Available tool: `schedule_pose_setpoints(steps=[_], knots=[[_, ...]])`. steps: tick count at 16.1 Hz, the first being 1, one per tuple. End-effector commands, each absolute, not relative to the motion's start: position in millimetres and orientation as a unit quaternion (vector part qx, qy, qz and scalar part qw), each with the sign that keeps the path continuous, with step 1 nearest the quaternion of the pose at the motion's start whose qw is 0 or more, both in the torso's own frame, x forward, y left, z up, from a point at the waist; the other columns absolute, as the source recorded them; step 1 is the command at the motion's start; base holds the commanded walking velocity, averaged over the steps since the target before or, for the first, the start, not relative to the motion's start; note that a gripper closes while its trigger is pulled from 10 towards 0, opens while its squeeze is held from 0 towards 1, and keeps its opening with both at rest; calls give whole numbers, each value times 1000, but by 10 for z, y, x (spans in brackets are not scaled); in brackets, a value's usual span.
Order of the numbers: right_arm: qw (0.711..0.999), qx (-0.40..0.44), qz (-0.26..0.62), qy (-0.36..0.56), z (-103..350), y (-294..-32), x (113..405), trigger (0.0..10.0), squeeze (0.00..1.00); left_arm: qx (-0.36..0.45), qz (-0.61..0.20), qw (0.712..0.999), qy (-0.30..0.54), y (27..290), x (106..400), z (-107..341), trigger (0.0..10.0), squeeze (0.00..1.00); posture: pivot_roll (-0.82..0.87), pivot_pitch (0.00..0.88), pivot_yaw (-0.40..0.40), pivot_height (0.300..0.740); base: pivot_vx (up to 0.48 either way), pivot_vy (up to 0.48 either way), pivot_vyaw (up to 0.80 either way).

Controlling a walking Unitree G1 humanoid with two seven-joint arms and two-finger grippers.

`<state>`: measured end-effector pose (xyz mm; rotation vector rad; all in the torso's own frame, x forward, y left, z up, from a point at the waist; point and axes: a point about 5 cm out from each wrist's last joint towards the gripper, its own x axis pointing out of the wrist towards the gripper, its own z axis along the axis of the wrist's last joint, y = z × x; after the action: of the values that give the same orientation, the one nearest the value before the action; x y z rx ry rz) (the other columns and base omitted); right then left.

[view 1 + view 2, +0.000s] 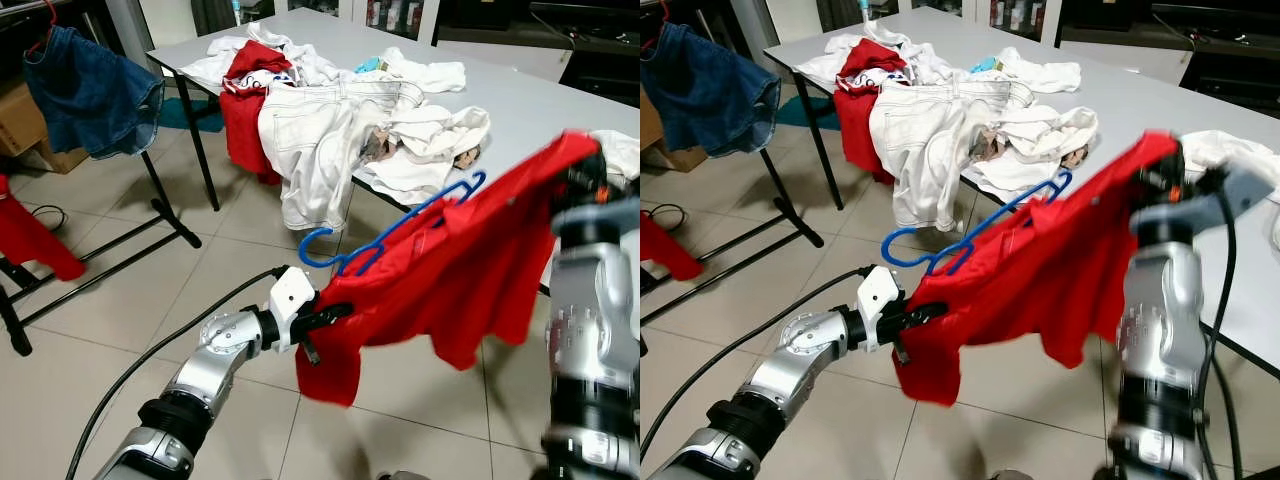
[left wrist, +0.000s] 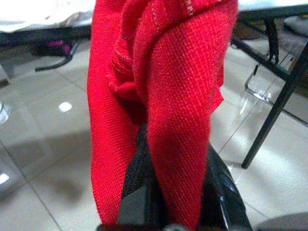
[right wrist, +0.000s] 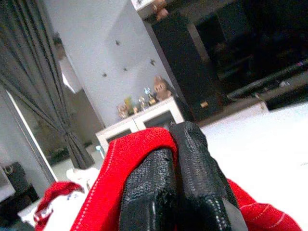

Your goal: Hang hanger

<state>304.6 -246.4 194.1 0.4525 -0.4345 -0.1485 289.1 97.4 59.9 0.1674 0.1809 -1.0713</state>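
Left eye view: left claw (image 1: pixel 335 312) and right claw (image 1: pixel 580 172) both clamp red garment (image 1: pixel 450 270) on blue hanger (image 1: pixel 385 235).

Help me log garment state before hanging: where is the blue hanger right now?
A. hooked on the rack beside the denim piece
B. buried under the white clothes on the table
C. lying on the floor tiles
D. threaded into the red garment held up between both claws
D: the blue hanger sits in the red garment, which the left claw and right claw each pinch.
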Motion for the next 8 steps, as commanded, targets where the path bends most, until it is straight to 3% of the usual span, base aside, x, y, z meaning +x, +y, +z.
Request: schedule_pose_setpoints(steps=[1, 8], knots=[[935, 211, -86, -273, 2114, -2563, 2873, 0, 0, 88, -490, 855, 145, 1215, 2824, 425, 10000, 0, -118, 0, 43, 740, 0, 0, 0], [972, 164, 61, -157, 1474, -2109, 2384, 0, 0, 84, -504, 849, 138, 1451, 2884, 591, 10000, 0, -130, 0, 48, 740, 0, 0, 0]])
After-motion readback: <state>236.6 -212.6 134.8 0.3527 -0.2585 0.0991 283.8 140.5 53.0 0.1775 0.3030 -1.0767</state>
